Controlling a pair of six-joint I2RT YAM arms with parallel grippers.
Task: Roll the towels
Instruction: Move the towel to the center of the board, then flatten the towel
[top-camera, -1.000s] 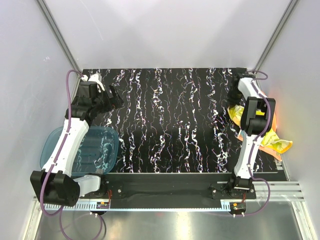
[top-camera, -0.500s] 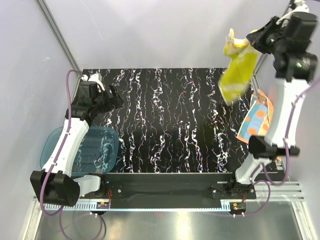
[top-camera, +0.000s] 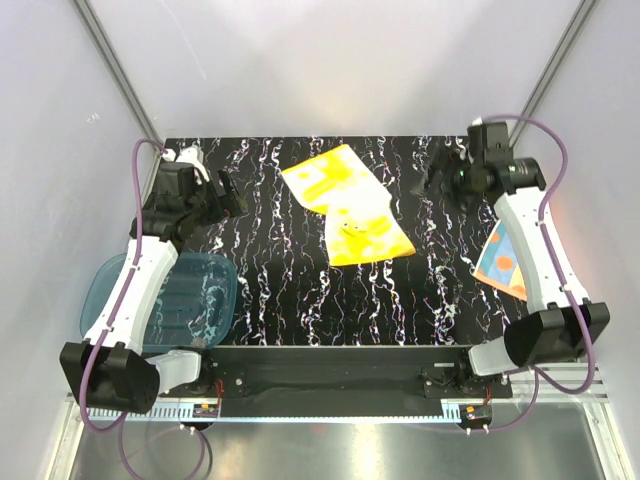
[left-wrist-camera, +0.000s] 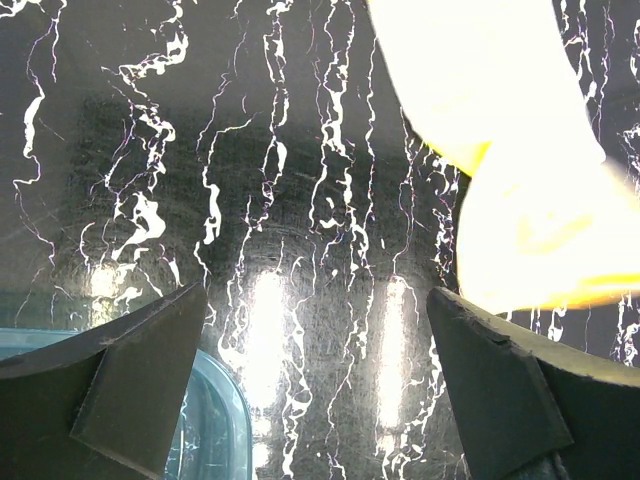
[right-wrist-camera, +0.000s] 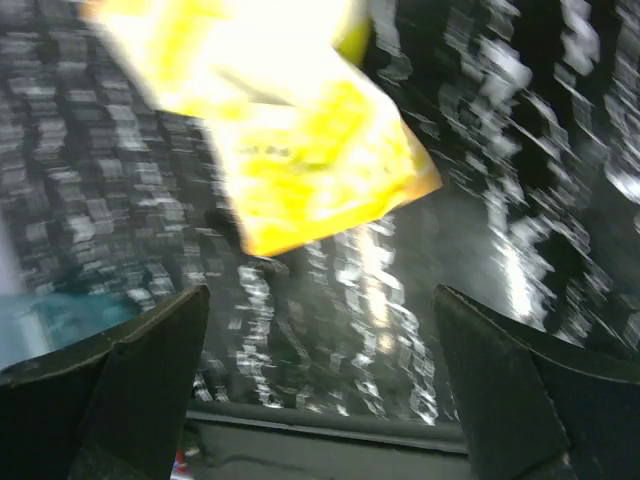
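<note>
One orange towel (top-camera: 497, 262) half hidden behind right arm (top-camera: 541, 255).

- We see the yellow towel (top-camera: 345, 205) unrolled and spread nearly flat on the table (top-camera: 280, 290), mid-scene toward the far side. It runs from far left to near right, bright yellow with paler patches and a crease across its middle.
- We see the orange towel (top-camera: 503, 258), with light blue patches, at the right edge, unrolled and partly hidden.
</note>
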